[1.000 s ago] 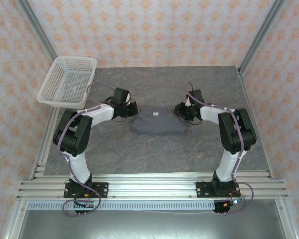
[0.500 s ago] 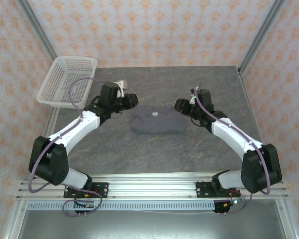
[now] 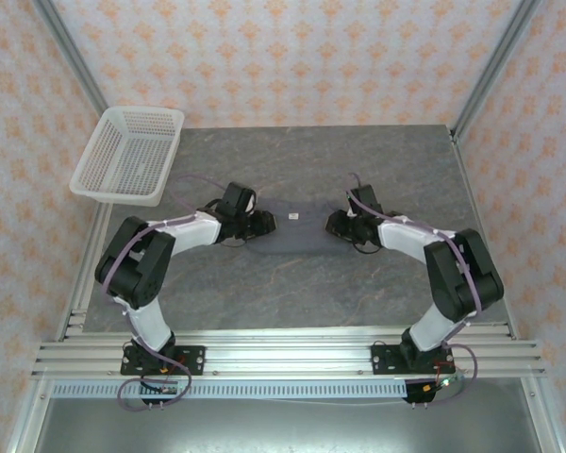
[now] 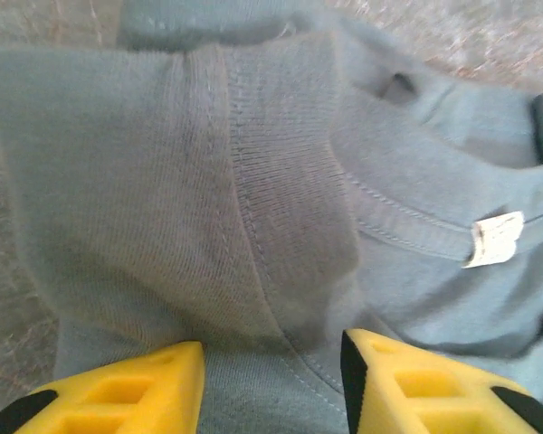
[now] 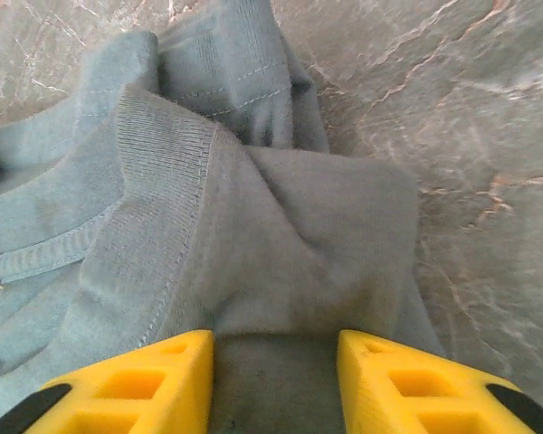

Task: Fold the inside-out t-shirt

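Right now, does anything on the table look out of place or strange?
The t-shirt lies rumpled, with raised seams and its white tag showing on the outside, so it looks inside-out. The white basket at the far left corner seems to jut past the edge of the table.

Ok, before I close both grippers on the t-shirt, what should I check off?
1. Left gripper placed: ok, fingers apart with cloth between them, at the left end of the t-shirt.
2. Right gripper placed: ok, fingers apart with cloth between them, at the right end.
3. How many layers each would catch: cannot tell.
4. T-shirt lying flat: not ok, it is bunched, with folds around the collar.
5. White tag in sight: ok, it shows by the collar.
6. Basket out of the way: ok, it sits at the far left corner of the table, apart from the t-shirt.
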`<action>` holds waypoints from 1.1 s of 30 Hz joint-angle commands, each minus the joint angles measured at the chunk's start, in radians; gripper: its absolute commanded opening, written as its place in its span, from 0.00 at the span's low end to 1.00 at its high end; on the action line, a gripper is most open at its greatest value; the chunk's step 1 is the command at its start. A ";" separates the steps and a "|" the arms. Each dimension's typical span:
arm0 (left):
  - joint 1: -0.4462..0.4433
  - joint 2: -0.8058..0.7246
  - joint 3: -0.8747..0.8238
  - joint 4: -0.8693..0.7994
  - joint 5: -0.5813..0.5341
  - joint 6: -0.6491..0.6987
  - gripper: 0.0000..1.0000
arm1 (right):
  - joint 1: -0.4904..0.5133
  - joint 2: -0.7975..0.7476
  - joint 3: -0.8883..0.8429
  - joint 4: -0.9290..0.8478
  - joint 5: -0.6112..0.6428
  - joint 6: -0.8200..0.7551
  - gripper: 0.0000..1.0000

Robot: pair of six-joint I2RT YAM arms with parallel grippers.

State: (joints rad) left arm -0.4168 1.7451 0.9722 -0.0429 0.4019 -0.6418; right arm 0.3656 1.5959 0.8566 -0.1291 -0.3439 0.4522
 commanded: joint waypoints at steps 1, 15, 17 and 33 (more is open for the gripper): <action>0.011 -0.159 -0.014 -0.052 -0.074 -0.011 0.50 | -0.012 -0.158 0.034 -0.095 0.082 0.054 0.47; 0.051 -0.067 -0.009 -0.032 0.037 -0.101 0.80 | -0.079 -0.549 -0.183 -0.272 0.074 0.375 0.69; 0.024 -0.016 0.037 -0.009 0.044 -0.106 0.78 | -0.079 -0.573 -0.195 -0.284 0.080 0.383 0.69; -0.269 0.373 0.378 0.193 -0.016 -0.331 0.72 | -0.142 -0.663 -0.307 -0.289 0.113 0.623 0.79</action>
State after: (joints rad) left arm -0.6327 2.0716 1.2785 0.1143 0.4183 -0.9222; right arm 0.2459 0.9703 0.5858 -0.4114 -0.2535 0.9699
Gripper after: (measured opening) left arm 0.712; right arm 0.781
